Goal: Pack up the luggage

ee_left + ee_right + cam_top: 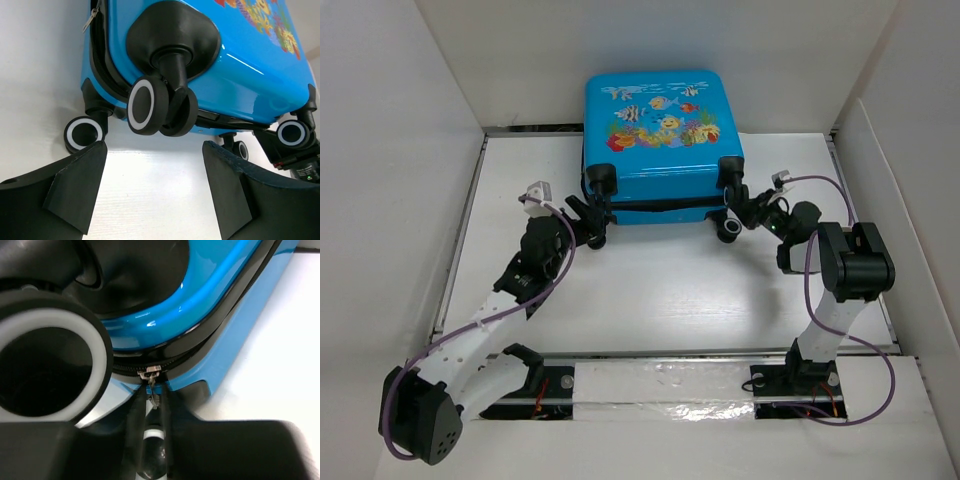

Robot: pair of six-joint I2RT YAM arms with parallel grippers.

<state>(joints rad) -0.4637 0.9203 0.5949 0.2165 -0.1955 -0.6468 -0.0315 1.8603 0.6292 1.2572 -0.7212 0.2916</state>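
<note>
The right tool [151, 409] pinches one zipper pull [152, 389] on the one luggage [660, 130]; left tool [154, 148] gapes empty.

Luggage wheel [150, 106] blocks left tool [154, 150] ahead.

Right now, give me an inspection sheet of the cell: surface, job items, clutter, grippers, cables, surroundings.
Surface: white table, bare in front of the suitcase.
Job's things: luggage closed, lying flat with the fish print up at the far edge, wheels toward the arms.
Clutter: nothing seen.
Grippers: left gripper open, just short of a near-left wheel, not touching it. Right gripper narrowed on the zipper pull at the near-right corner.
Cables: purple cables looped along both arms, none lying on the luggage.
Surroundings: white walls on three sides; mounting rail along the near edge.
</note>
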